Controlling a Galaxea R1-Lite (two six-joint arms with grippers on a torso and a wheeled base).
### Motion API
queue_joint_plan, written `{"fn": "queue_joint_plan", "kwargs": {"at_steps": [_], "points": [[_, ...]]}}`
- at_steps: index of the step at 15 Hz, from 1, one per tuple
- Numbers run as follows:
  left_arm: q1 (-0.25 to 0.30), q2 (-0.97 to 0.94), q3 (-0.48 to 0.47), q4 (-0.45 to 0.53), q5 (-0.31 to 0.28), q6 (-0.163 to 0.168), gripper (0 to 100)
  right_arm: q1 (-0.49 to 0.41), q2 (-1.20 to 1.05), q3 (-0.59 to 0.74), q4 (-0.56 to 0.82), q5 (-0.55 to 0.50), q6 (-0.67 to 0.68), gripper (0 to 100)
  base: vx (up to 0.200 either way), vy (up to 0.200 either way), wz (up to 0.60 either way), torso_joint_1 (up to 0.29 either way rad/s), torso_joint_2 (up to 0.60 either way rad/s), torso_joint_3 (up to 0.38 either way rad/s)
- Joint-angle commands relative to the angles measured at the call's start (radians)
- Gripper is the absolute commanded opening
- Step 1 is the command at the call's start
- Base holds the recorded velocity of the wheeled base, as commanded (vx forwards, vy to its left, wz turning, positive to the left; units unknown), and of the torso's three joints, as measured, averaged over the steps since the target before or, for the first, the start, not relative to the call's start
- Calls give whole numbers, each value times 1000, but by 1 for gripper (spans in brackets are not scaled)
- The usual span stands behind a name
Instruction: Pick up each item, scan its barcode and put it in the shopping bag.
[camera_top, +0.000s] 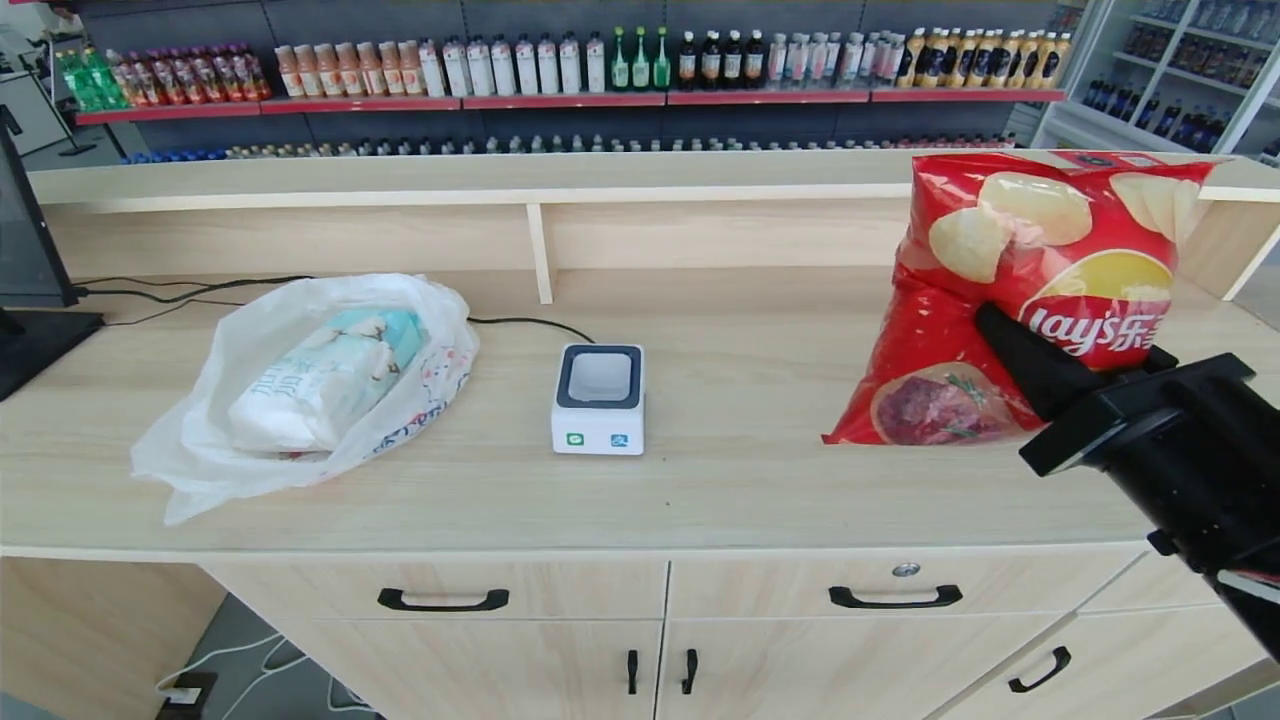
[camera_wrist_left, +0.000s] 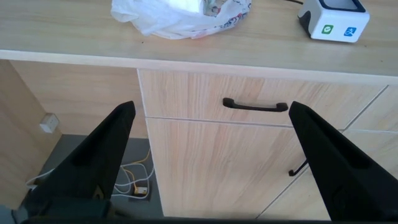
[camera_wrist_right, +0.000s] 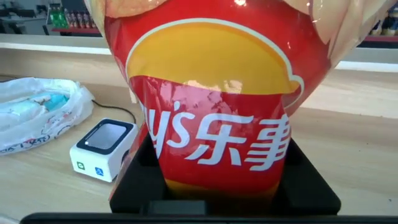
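The long pale wooden counter (camera_top: 760, 480) carries everything. Over its right end, lifted off the surface, hangs the red foil bag of potato crisps (camera_top: 1010, 260), its long axis upright and leaning a little, printed front facing the near side. No barcode shows on this face, so it is probably on the far side.

The right gripper (camera_top: 1005, 335) is clamped on the bag's lower half. One black finger (camera_top: 1030, 365) lies across the front; the other is hidden behind the foil.

At the counter's left end lies the white translucent plastic shopping bag (camera_top: 190, 430), slumped open, with a soft white-and-teal pack (camera_top: 320, 380) already inside.

The left gripper (camera_wrist_left: 211, 109) hangs low in front of the drawers on the near left, jaws spread wide and holding nothing.

Smallest is the white box scanner with a dark-framed window (camera_top: 598, 398), its window facing up. It sits on the counter between the two bags, well left of the crisps. The next move looks like the right arm's: carry the crisps left and turn the back face down over the window.
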Motion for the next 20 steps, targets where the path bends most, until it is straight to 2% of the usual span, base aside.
{"fn": "queue_joint_plan", "kwargs": {"at_steps": [1,17,20], "points": [[0,2,0,0,0,-1,100,-27,-4,-2,1,1,1,0,0,200,0,36,7,-12],[0,2,0,0,0,-4,100,-32,148,-19,-4,-3,-4,0,0,200,0,4,2,2],[0,0,0,0,0,-4,100,-21,171,-21,-4,-29,-4,0,0,200,0,4,2,2]]}}
